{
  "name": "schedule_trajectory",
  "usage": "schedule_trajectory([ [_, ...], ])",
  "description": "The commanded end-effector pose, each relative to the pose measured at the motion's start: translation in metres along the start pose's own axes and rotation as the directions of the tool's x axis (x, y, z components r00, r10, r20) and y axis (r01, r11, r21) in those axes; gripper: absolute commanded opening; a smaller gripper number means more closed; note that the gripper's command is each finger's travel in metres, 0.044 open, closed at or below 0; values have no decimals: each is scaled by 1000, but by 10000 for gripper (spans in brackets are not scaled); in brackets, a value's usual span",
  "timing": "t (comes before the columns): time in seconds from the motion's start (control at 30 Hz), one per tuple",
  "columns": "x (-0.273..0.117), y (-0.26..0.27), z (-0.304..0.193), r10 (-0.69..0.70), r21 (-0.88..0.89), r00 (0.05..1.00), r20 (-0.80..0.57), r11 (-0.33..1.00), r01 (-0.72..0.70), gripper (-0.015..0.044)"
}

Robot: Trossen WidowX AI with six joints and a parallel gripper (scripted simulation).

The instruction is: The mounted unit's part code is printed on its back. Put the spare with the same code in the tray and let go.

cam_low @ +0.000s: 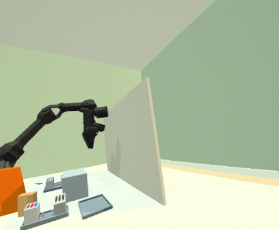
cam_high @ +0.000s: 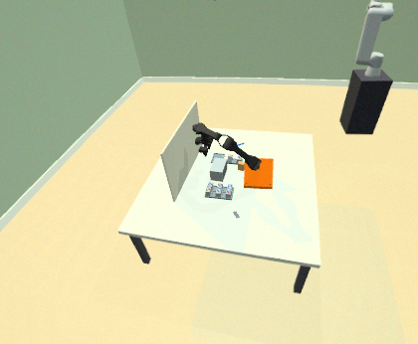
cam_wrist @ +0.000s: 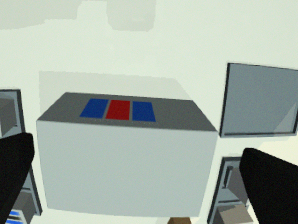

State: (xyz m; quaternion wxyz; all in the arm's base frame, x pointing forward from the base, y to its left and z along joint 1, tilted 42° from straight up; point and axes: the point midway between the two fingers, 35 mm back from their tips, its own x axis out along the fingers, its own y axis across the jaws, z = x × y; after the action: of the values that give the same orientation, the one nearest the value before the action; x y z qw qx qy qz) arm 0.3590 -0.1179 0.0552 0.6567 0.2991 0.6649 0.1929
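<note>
The mounted unit is a grey box on the table. In the wrist view its dark back face shows a code of blue, red and blue bars. My gripper is open and empty. It hangs in the air behind the unit, between it and the upright panel. Several spares stand in grey holders; one has blue and red bars, one has dark bars, one has red and blue bars. The flat grey tray lies beside the unit.
An orange mat lies under the arm's base. A small tan block stands near it. A small grey piece lies toward the table's front. A dark pedestal with a white arm stands on the floor.
</note>
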Motion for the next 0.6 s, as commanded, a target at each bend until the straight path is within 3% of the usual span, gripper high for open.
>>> schedule_trajectory([
  [0.0, 3, 5, 4, 11, -6, 1000, -3, 1000, -11, 440],
  [0.43, 3, 5, 4, 11, -6, 1000, -3, 1000, -11, 440],
  [0.57, 4, 25, -2, -4, -90, 1000, -7, 996, 3, 440],
])
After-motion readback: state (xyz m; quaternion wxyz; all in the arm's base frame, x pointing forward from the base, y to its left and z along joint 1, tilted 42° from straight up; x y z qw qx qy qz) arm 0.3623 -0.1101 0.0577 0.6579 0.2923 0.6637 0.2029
